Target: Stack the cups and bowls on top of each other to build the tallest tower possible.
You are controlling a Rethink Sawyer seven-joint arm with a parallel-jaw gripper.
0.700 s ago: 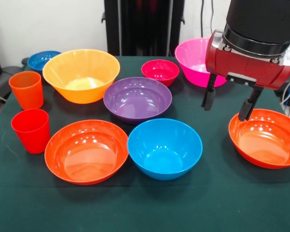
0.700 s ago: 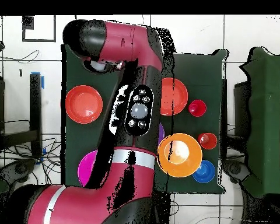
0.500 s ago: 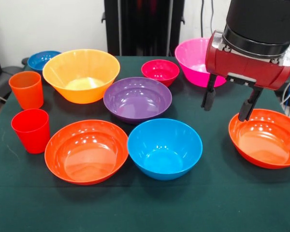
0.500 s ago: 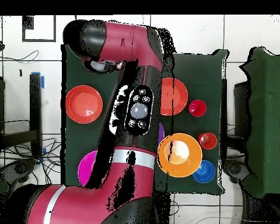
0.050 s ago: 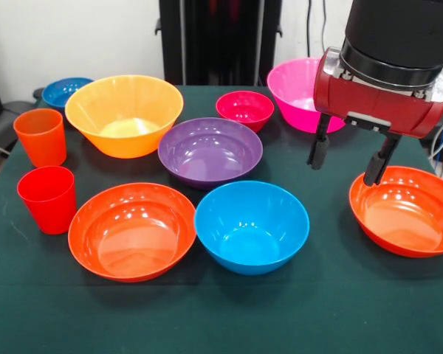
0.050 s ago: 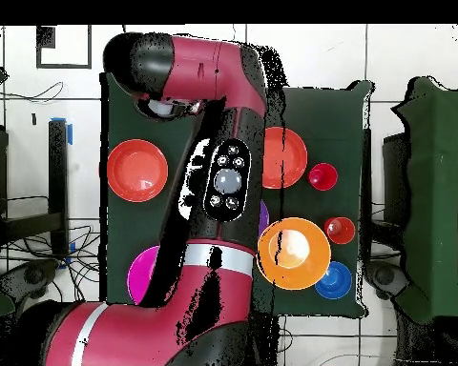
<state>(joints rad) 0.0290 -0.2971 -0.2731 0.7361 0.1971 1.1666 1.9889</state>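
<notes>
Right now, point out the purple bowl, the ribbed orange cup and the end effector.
purple bowl (image 5: 209, 151): front view, inner floor of the bowl.
ribbed orange cup (image 5: 41, 139): front view, outer side wall.
end effector (image 5: 347, 161): front view, midway between its two open fingertips.

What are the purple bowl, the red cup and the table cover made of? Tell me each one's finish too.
Purple bowl: probably hard plastic, glossy, with bright highlights inside.
Red cup: probably plastic, smooth, with a duller sheen.
Table cover: apparently dark green cloth, matte, showing no reflections.

Dark green tablecloth (image 5: 340, 310) fills frame; black cables (image 6: 23, 250) on white tiled floor (image 6: 405, 57), left side overhead.
</notes>
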